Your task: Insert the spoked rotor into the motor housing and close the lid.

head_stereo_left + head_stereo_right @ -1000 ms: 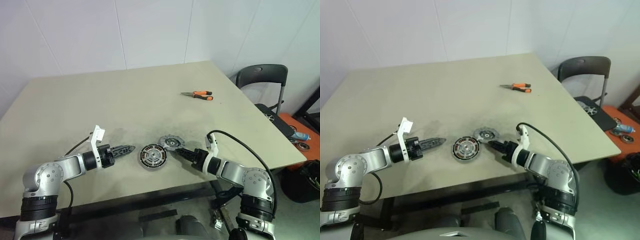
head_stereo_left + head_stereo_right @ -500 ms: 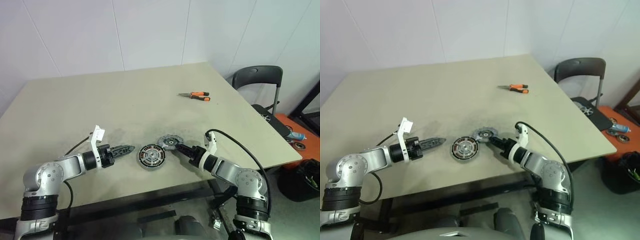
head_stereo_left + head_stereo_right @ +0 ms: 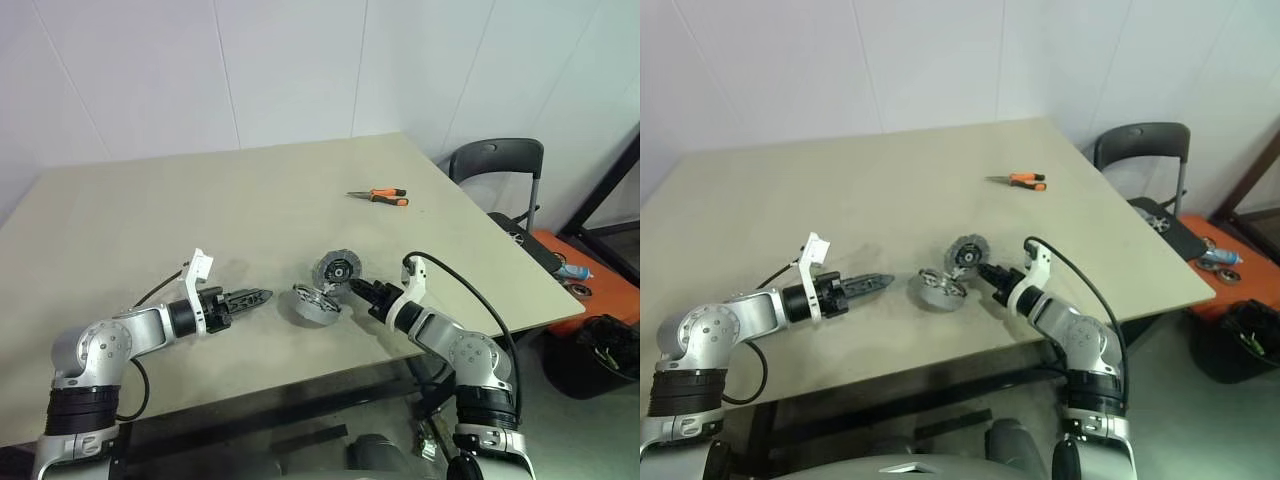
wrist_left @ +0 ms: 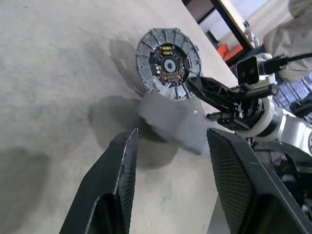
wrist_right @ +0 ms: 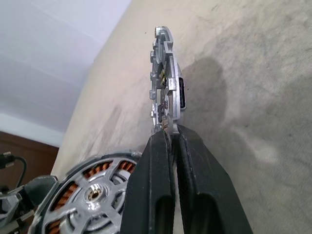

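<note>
Clamping the lid [image 5: 165, 73] by its edge, the right gripper [image 3: 364, 292] holds it upright just right of the motor housing [image 3: 316, 305], rotor already seated. Next: centre and lower it. Left gripper [image 3: 255, 296] waits, jaws apart.

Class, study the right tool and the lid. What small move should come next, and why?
Probably swing the lid over the housing and tip it flat. The right tool is shut on the lid's rim and holds it on edge beside the housing, whose spoked top is uncovered. The left tool is open and off to the side.
</note>
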Robot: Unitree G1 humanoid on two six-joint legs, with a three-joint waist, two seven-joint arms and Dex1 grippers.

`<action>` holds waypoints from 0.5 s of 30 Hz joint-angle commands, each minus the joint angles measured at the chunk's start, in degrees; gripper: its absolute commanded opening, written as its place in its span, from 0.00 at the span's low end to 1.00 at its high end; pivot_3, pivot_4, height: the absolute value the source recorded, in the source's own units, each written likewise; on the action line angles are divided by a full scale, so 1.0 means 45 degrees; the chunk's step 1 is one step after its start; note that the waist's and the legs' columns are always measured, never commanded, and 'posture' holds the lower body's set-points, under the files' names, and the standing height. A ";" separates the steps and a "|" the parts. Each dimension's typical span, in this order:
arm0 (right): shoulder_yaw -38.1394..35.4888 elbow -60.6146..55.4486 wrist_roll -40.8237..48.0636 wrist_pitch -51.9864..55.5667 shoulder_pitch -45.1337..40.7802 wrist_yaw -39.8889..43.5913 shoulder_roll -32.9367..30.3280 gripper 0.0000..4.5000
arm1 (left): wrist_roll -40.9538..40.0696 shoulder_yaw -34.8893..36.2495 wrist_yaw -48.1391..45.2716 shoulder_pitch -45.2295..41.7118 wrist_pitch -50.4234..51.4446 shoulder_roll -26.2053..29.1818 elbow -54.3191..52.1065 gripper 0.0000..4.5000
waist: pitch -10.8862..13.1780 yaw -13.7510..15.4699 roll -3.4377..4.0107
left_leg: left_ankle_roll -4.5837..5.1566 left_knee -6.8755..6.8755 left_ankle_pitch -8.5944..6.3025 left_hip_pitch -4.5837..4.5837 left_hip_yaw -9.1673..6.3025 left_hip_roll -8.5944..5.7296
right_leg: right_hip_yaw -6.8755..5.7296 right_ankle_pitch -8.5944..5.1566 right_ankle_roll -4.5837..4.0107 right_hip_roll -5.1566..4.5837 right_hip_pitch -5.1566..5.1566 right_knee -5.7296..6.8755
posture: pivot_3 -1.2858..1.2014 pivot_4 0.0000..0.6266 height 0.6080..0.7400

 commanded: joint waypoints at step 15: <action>-0.0868 -0.0351 0.0943 -0.0589 -0.1681 -0.0837 0.0517 0.00 | 0.0253 -0.0016 -0.0443 -0.0566 -0.0376 0.0066 0.0441 0.53 | 0.0044 0.0047 0.0058 | 0.0050 -0.0169 0.0034 0.0100 0.0001 -0.0007 | 0.0038 0.0019 -0.0017 0.0018 -0.0094 0.0078 | 0.52 0.00 1.00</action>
